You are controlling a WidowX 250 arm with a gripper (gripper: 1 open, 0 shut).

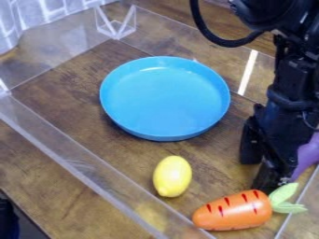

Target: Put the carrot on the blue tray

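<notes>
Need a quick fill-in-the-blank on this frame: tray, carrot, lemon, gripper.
1. The blue tray holds ____ toy foods.
2. The carrot lies on the wooden ____, outside the tray.
3. The yellow lemon sits to the ____ of the carrot in the picture.
4. The gripper points down with its jaws ____, holding nothing.

Missing words: no; table; left; open

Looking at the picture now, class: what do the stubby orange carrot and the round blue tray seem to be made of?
Stubby orange carrot: likely moulded plastic, smooth with a slight sheen and short red marks. Round blue tray: probably plastic, uniform bright colour, soft gloss on its rim.
</notes>
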